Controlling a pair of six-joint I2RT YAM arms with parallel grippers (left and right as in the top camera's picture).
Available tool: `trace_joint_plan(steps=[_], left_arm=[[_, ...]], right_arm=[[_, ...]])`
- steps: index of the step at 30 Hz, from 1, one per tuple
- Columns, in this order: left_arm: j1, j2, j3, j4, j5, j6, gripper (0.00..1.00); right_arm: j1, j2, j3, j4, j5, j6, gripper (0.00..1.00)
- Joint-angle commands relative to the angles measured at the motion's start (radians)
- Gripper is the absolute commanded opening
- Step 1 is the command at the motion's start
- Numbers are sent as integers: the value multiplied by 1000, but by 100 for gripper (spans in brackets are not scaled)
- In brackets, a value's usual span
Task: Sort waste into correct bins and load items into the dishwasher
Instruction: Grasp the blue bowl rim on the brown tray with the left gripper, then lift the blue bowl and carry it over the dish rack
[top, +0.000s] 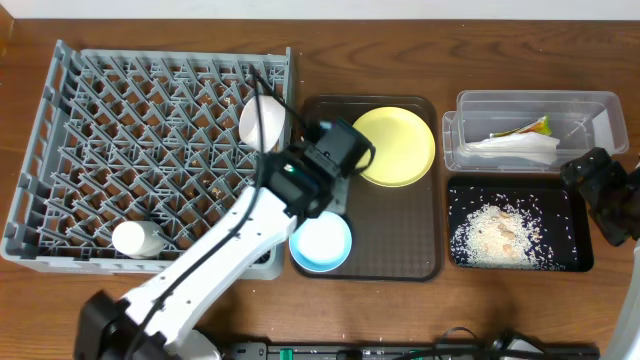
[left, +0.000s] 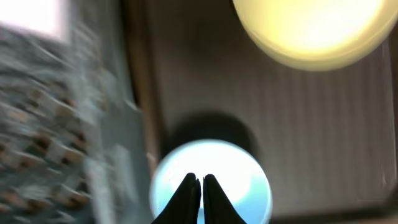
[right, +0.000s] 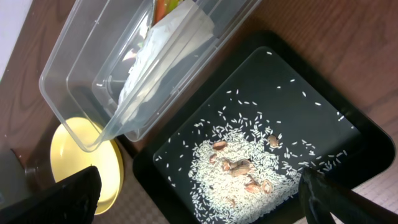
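The grey dish rack fills the left of the overhead view, with a white bowl standing on edge near its right side. A light blue bowl and a yellow plate lie on the dark brown tray. My left gripper is shut and empty above the blue bowl; the left wrist view is blurred. The clear tub holds the white napkin and the green-yellow wrapper. The black tray holds rice scraps. My right gripper is open above it. The chopsticks are out of view.
A white rounded object sits in the rack's front left part. The rack's edge is close left of the blue bowl. The right arm is at the table's right edge, beside both bins.
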Motion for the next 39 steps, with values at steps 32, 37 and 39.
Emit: trace_joint_plan(steps=[32,37,39], left_arm=[[-81,143,-3,97,219,22,31],[-56,140,-34,13,121,3,49],[-55,159,-70,33,121,4,57]], right_arm=[[-3,-10,2,1,-7,-10,99],[-3,-10,2,1,-7,-10,99],[-3,-10,2,1,-7,-10,99]])
